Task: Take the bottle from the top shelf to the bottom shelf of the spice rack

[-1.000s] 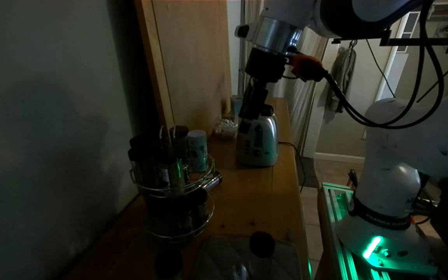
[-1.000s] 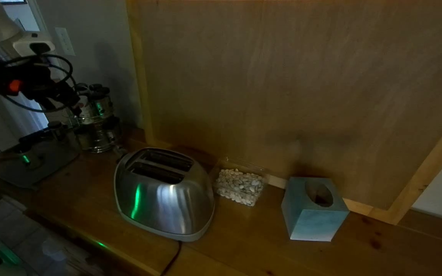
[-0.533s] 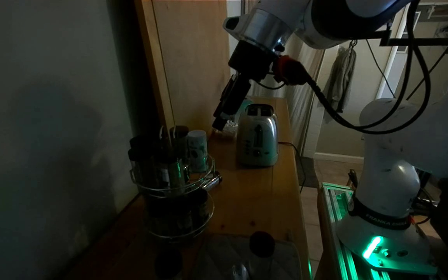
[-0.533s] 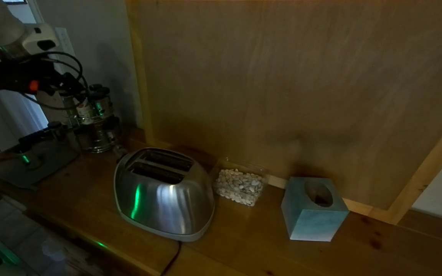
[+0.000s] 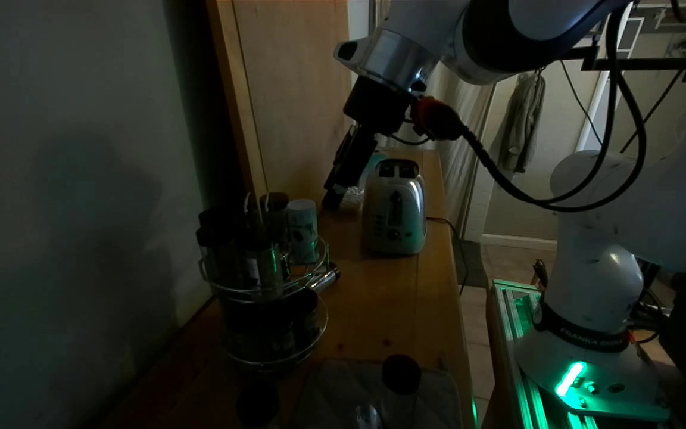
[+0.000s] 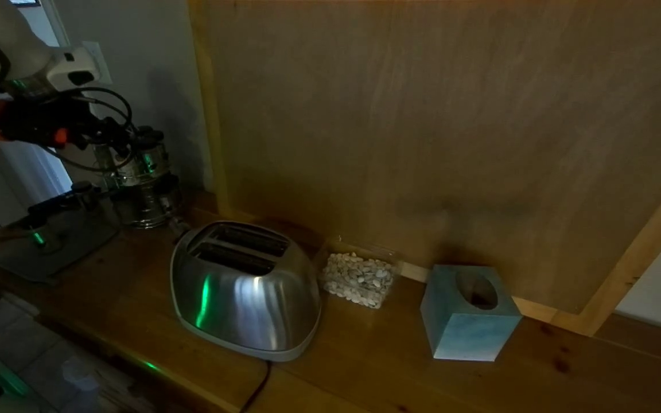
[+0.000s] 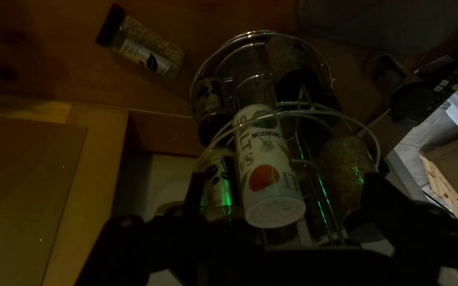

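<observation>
While the wooden counter (image 5: pixel 387 298) stretches away in dim light, the robot arm (image 5: pixel 596 274) reaches over it. The toaster (image 5: pixel 395 214) stands apart from the wire spice rack (image 6: pixel 147 221), whose top shelf (image 5: pixel 283 291) sits above its bottom shelf (image 5: pixel 277 362). The gripper (image 7: pixel 284 182) has its fingers (image 7: pixel 380 194) set wide; between them, the wrist view shows the white salt bottle (image 7: pixel 270 174), upright on the top shelf. A small jar (image 7: pixel 145 47) lies beside the rack.

The salt bottle (image 7: pixel 268 167) stands between jars (image 7: pixel 218 180) on the top shelf (image 5: pixel 303 277).
</observation>
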{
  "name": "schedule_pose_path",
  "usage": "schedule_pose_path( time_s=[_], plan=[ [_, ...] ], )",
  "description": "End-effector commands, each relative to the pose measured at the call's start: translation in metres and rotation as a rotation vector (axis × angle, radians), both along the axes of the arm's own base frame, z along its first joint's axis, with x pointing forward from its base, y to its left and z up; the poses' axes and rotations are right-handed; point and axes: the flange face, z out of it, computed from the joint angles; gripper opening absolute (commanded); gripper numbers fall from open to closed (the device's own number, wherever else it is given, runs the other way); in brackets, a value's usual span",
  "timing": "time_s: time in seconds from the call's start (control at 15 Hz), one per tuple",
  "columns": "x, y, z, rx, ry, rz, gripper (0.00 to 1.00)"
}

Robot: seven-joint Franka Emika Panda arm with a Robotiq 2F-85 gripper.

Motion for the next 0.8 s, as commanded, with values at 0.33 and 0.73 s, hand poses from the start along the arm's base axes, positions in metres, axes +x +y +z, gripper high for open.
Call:
schedule_pose_path(
  time_s=[0.33,0.73],
  plan=[
    [0.018,0.014,-0.013,0.049,-0.05,-0.016,0.96],
    [0.025,0.019,-0.02,0.041,-0.076,-0.017,0.48]
  ],
)
